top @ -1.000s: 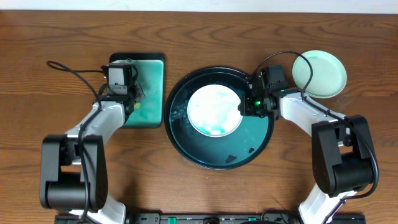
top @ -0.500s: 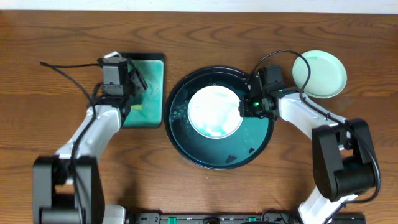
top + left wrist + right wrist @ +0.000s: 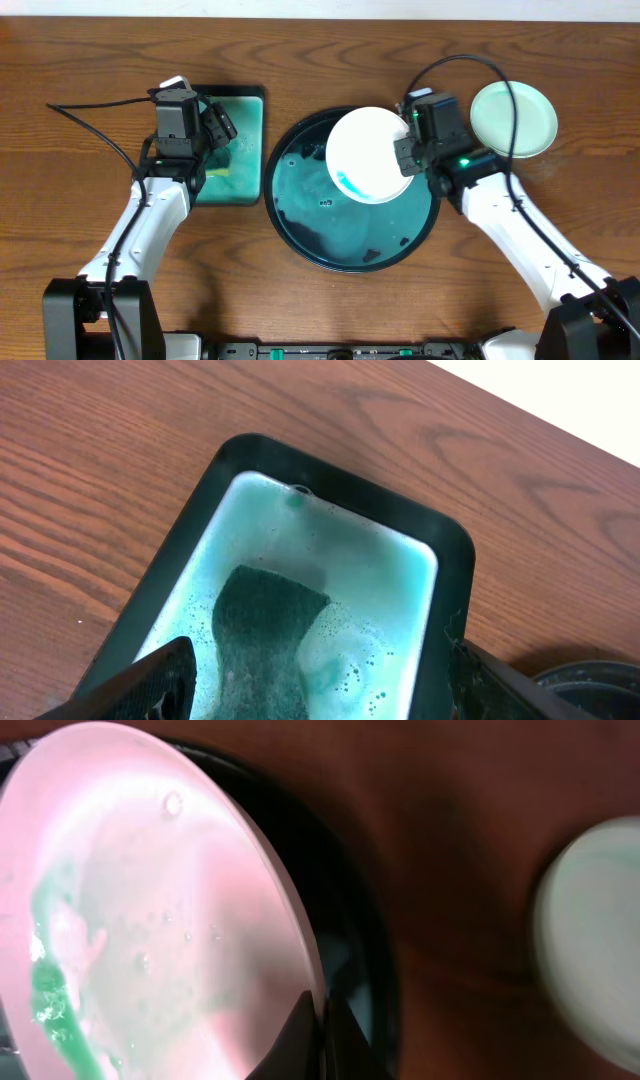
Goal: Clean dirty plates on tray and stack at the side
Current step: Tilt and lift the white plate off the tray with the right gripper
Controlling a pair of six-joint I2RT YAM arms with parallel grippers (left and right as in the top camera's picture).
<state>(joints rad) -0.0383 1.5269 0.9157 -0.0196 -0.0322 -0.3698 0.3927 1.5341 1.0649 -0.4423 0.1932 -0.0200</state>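
My right gripper (image 3: pixel 404 150) is shut on the right rim of a white plate (image 3: pixel 368 154) and holds it tilted above the round dark tray (image 3: pixel 350 255). A teal smear marks the plate's lower left. In the right wrist view the two fingertips (image 3: pixel 318 1032) pinch the edge of that plate (image 3: pixel 150 910), with the tray's rim (image 3: pixel 362 930) behind it. A pale mint plate (image 3: pixel 514 118) lies on the table right of the tray. My left gripper (image 3: pixel 320 690) hangs open above a dark green sponge (image 3: pixel 262 632).
The sponge lies in soapy teal water in a rectangular teal dish (image 3: pixel 246 108) left of the tray. Teal liquid pools on the tray's bottom. Both arms' cables loop over the table behind them.
My left gripper opened, left the sponge in the dish and rose. My right gripper lifted the white plate off the tray's bottom and tilted it.
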